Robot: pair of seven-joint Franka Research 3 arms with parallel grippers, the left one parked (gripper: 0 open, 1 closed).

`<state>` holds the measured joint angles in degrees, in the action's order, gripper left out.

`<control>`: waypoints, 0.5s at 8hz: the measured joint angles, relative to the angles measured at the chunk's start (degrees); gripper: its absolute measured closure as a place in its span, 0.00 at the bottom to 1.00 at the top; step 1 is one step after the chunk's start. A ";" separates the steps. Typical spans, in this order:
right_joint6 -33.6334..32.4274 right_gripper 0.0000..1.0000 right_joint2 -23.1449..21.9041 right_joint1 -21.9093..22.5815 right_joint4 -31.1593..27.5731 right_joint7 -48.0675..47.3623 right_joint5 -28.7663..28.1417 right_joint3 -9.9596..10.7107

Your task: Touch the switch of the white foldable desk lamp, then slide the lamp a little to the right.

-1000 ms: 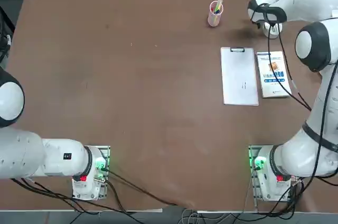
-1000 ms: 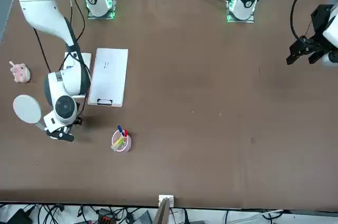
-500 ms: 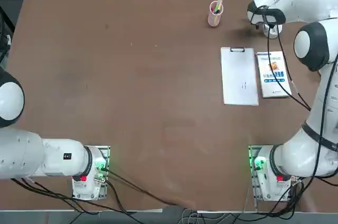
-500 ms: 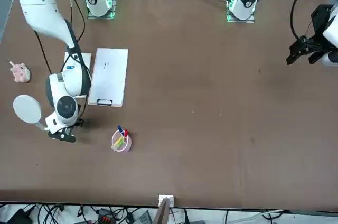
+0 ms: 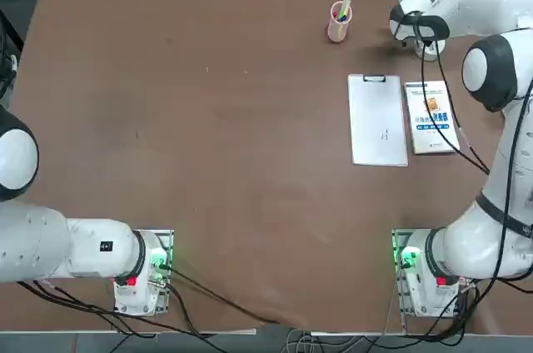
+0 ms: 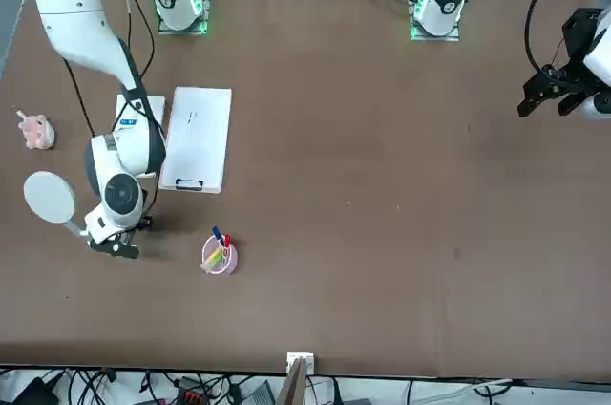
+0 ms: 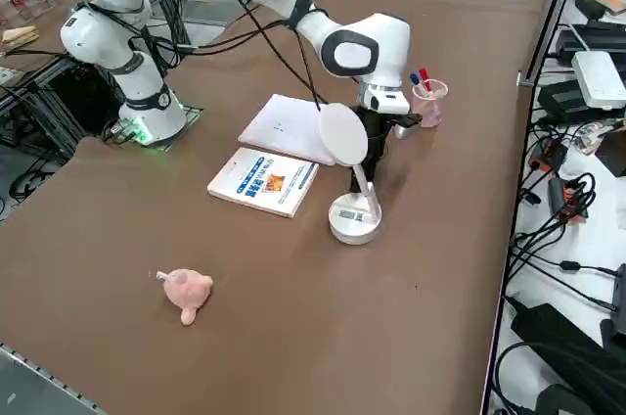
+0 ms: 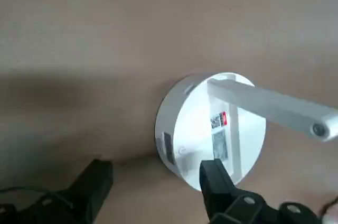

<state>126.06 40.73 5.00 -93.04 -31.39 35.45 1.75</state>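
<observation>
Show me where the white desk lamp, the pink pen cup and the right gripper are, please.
white desk lamp [image 7: 355,220]: right side view, on its round base.
pink pen cup [image 5: 338,27]: top view, on the cup's side.
right gripper [image 8: 156,179]: right wrist view, midway between its open fingers.

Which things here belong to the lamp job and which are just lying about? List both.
Job: white foldable desk lamp; right hand, open, hovering at the lamp's base.

Lying about: pink pen cup; clipboard; book; pink toy.
</observation>
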 joint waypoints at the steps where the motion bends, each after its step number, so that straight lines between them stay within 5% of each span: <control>1: 1.29 0.00 0.11 -0.36 0.00 2.16 0.00 0.00; 4: 3.10 0.00 0.26 -1.93 0.00 5.95 -0.01 0.01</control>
<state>129.16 40.99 3.07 -93.04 -25.44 35.43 1.76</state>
